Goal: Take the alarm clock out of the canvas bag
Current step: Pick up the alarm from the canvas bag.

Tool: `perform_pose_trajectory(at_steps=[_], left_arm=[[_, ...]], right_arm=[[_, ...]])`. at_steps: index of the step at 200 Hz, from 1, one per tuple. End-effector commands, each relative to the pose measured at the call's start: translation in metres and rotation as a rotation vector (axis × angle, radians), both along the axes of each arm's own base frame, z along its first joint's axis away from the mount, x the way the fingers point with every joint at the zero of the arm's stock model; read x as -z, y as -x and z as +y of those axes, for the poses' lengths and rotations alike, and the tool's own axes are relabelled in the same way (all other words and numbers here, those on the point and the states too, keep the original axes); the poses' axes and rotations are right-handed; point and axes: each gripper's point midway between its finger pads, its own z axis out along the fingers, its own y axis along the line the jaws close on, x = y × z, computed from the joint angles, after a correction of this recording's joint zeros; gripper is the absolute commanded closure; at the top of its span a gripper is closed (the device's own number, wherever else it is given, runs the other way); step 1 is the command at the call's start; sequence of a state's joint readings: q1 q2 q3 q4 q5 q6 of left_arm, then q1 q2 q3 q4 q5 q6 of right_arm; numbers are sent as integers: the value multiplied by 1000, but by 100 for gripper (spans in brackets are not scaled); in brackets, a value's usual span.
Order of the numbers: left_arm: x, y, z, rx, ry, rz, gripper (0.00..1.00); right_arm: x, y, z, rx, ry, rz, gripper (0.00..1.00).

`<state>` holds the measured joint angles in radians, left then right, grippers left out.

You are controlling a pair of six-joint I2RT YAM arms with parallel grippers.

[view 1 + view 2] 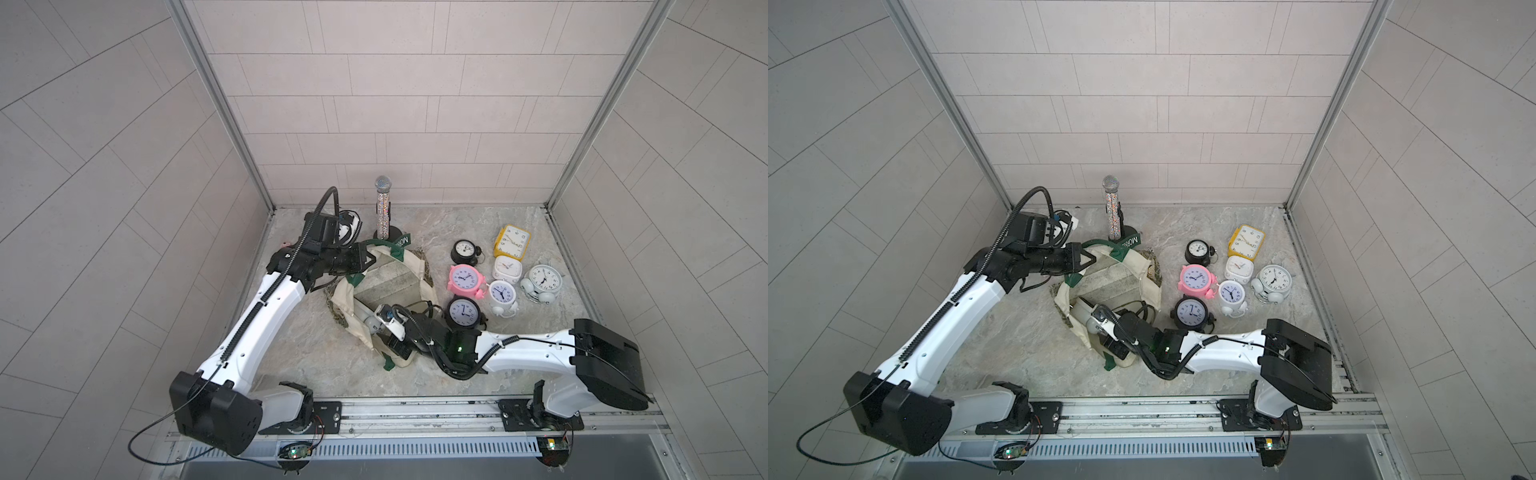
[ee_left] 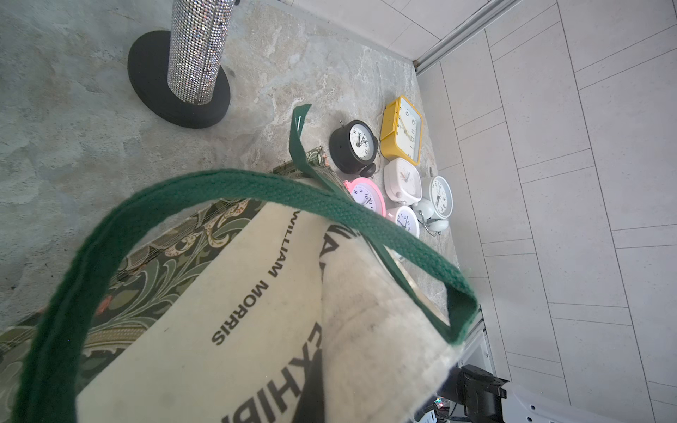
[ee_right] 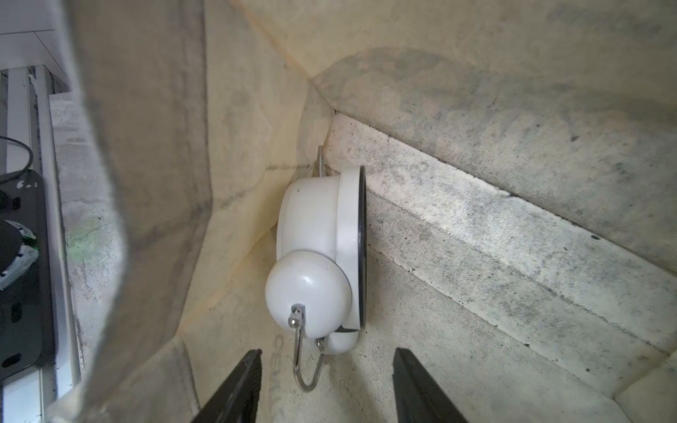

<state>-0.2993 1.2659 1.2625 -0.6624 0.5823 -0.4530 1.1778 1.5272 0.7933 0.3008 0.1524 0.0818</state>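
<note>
Robot lab cell — tile-pattern wall panels (image 1: 395, 104), aluminium corner post (image 1: 222, 104), marble-look tabletop (image 1: 332, 361), arm-mount rail (image 1: 415, 409).

Canvas bag (image 1: 424, 276): cream-white tote, dark green handles (image 2: 183, 186), green floral panel (image 2: 146, 278) near base, black "WILLIAM MORRIS" lettering on side. Slumped on counter (image 1: 291, 353), mouth gaping upward; lining grey-smudged.

Alarm clock (image 3: 318, 234): white, round, twin bells, chrome carry loop. Lies inside bag, tucked into bottom corner, seen edge-on, dial hidden.
</note>
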Motion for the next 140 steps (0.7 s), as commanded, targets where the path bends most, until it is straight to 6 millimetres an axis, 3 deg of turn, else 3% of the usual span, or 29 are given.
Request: perform_pose_trajectory(at_steps=[1,58,114,140], left_arm=[[-23,-4,-4,6,51,-74,100],[-23,-5,-2,-19,52,-64,100],[-22,-5,-1,-25,52,-58,100],[-23,-3,-1,-21,50,-62,100]], right_arm=[[8,-5,2,11,32,-40,40],[28,-8,10,20,84,-32,41],[37,-14,17,33,110,-36,53],[37,-16,18,37,123,-43,67]])
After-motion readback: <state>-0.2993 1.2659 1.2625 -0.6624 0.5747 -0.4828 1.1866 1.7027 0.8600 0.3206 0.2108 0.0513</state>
